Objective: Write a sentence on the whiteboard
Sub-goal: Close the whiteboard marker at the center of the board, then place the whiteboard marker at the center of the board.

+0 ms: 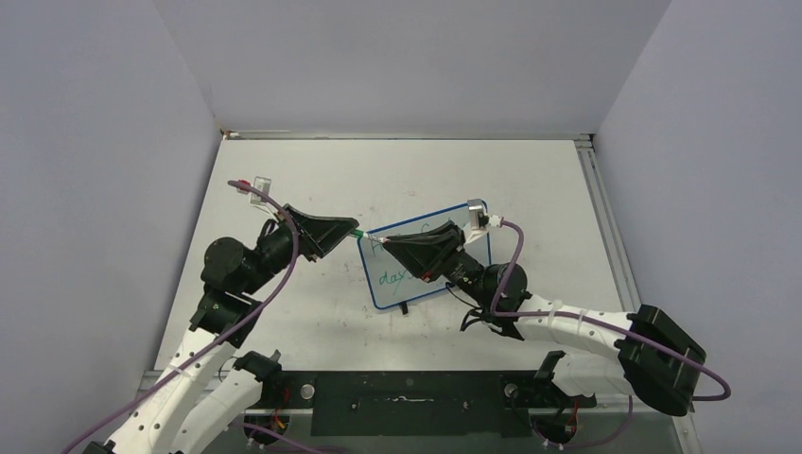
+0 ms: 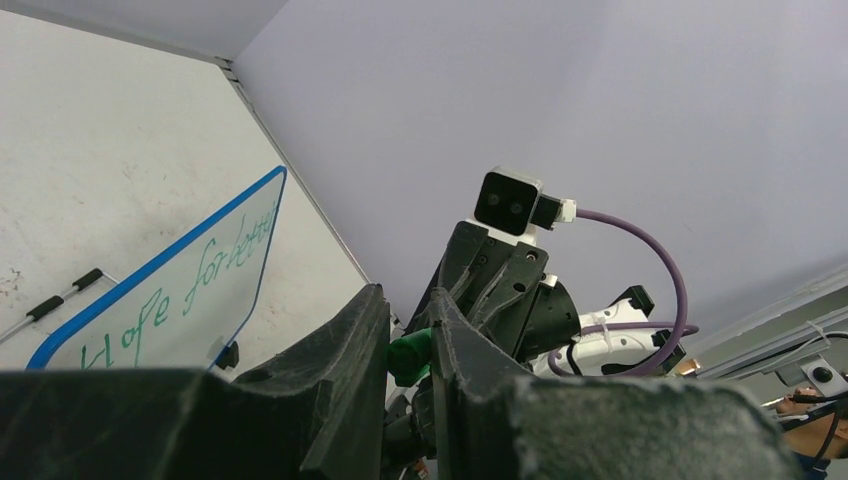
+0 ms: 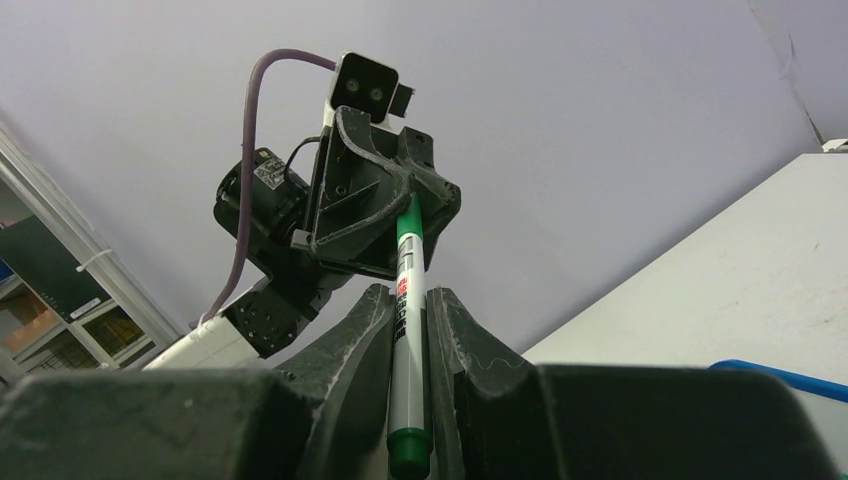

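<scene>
One whiteboard [image 1: 416, 288], blue-framed, lies on the table [image 1: 530, 180], just right of centre and about midway from near to far. Its long edges run left to right, with the right end tipped slightly toward the far side. From above you can count one black foot [image 1: 404, 307] at its near edge; a second is not visible.

The sentence [image 2: 190, 290] is green handwriting in two lines. Your left wrist view reads "Hope for better" along the top line. From above you can read only "day" on the lower line, at the board's near-left corner. The right arm covers the rest.

There is one marker [image 3: 408, 270], with a white barrel, printed lettering and green at both ends. Both hands are on it.

Your right hand [image 3: 408, 297] is held high over the board's far-left part, pointing left. Its two fingers are pressed together on the white barrel, one on each side, with one green end sticking out behind the grip.

Your left hand [image 2: 408, 300] comes in from the left of the board, pointing right. Its tips meet the right hand's near the board's far-left corner. Its two fingers are closed on the marker's other green end, and green fills the gap between them.

The marker bridges the two hands in a straight line. It does not touch the board.

Two wrist cameras, each with one purple cable.
</scene>
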`<state>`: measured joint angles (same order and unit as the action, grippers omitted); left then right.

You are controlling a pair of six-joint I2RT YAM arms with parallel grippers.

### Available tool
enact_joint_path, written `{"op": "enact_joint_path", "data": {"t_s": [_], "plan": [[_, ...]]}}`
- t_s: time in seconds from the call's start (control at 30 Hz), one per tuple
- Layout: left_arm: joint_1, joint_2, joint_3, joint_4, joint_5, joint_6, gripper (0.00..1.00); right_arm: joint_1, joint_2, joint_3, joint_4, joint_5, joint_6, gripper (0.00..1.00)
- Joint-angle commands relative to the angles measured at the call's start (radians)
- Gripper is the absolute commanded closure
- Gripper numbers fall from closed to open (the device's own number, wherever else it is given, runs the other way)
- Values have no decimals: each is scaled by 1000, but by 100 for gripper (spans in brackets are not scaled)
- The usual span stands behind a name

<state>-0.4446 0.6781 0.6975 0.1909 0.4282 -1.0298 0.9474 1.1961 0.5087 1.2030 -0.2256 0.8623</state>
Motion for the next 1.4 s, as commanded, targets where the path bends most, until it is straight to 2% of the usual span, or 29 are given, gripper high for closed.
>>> {"op": "enact_joint_path", "data": {"t_s": [0.0, 0.53, 0.67, 0.73, 0.83, 0.9, 0.97, 1.07, 1.17, 1.27, 1.37], "plan": [[-57, 4, -26, 46, 84, -1, 100, -3, 37, 45, 70, 11, 18, 95], [-214, 45, -59, 59, 12, 37, 100, 0, 53, 67, 75, 31, 13, 95], [-211, 41, -24, -33, -16, 85, 100, 0, 15, 49, 2, 43, -21, 95], [-191, 37, 34, -138, -38, 154, 83, 0, -31, 28, -85, 63, -58, 95], [-105, 46, 158, -331, -43, 272, 50, 2, -126, 2, -298, 95, -127, 95], [-28, 56, 231, -418, -21, 347, 37, 5, -196, -9, -485, 132, -178, 95], [55, 71, 297, -477, 15, 412, 28, 7, -265, -16, -685, 166, -226, 95], [154, 116, 391, -571, 28, 523, 21, 8, -346, 1, -985, 200, -288, 95], [196, 174, 459, -654, -51, 637, 20, 9, -380, 24, -1241, 184, -332, 95], [215, 209, 473, -688, -224, 718, 19, 8, -360, 26, -1376, 105, -357, 95], [217, 196, 420, -652, -405, 761, 18, 8, -306, 14, -1418, 13, -361, 95]]}}
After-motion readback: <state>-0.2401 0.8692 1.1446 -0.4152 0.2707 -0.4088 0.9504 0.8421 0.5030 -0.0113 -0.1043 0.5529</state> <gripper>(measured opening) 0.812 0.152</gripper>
